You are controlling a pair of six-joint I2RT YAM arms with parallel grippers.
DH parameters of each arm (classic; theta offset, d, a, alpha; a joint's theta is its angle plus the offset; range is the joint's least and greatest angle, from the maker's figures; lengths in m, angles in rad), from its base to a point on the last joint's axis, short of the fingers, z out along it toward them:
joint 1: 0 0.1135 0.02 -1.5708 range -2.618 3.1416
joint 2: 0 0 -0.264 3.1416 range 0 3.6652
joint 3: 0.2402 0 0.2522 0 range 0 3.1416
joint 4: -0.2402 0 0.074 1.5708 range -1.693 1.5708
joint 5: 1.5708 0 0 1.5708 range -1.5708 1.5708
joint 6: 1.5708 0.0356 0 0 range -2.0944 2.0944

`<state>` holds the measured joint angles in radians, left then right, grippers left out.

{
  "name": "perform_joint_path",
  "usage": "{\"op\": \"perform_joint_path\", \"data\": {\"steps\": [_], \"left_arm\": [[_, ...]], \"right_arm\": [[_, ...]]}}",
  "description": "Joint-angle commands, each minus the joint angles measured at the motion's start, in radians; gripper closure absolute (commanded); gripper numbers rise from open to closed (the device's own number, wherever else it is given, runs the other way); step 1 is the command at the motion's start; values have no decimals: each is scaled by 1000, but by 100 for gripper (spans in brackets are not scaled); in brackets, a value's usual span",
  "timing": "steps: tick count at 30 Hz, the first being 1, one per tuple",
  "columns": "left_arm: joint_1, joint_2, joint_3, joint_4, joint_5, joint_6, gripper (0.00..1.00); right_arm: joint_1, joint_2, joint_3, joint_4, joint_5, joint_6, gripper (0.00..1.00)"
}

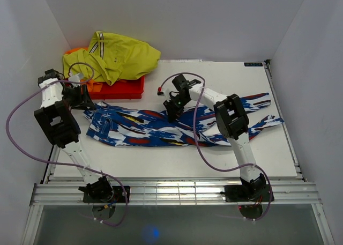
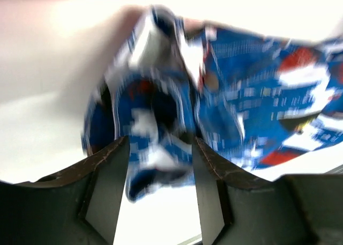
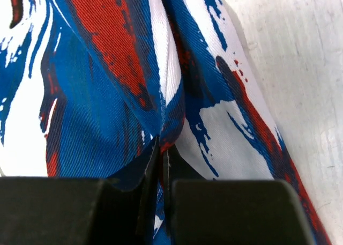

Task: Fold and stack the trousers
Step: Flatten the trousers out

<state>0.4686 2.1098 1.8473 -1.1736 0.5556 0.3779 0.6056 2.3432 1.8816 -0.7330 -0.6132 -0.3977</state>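
Far left: left claw point(image 2: 161, 143) sits at the waist end of the trousers point(image 1: 161, 128), jaws standing fairly wide with a bunched lump of cloth in the gap. The wrist view is blurred, so I cannot tell whether the pads touch it; it does not look like a firm hold. The trousers lie stretched across the middle of the table point(image 1: 161, 167), waist to the left, legs running off to the right edge, wrinkled and partly doubled over. Mid-table: right claw point(image 3: 161, 148) is pinched tight on a thin ridge of the cloth, jaws all but meeting. Risks, as I judge them: with one end loose, any pull by the right arm would drag the whole garment sideways rather than fold it; the waist lump could drop skewed and give a crooked crease; so thin a pinch may take only one layer and let the fold fall apart. Surroundings: a yellow-green garment point(image 1: 123, 54) is heaped on an orange garment point(image 1: 120, 88) at the back left, just beside the waist end and close to the left arm, so cloth swept that way could tangle with the pile. The right arm's purple cable point(image 1: 199, 146) trails over the legs and might snag a lifted fold.
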Motion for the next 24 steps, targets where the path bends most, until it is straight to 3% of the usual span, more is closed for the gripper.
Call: {"op": "perform_joint_path", "data": {"steps": [1,7,10,11,14,19,24], "left_arm": [[21,-206,-112,29,-69,111,39],[103,-349,-388,2,-99,210,36],[137,-341,-459,34,-63,225,36],[140,-333,-468,43,-36,234,36],[140,-297,-496,100,-8,254,36],[140,-219,-482,186,26,251,36],[140,-136,-461,203,33,262,36]], "right_arm": [[45,1,30,20,125,23,92],[69,4,10,30,178,48,89],[69,-12,14,3,178,37,70],[69,-37,7,-3,179,34,55],[68,-109,-13,-2,187,10,38],[42,-188,-16,17,175,-27,33],[10,-128,42,27,239,-55,41]]}}
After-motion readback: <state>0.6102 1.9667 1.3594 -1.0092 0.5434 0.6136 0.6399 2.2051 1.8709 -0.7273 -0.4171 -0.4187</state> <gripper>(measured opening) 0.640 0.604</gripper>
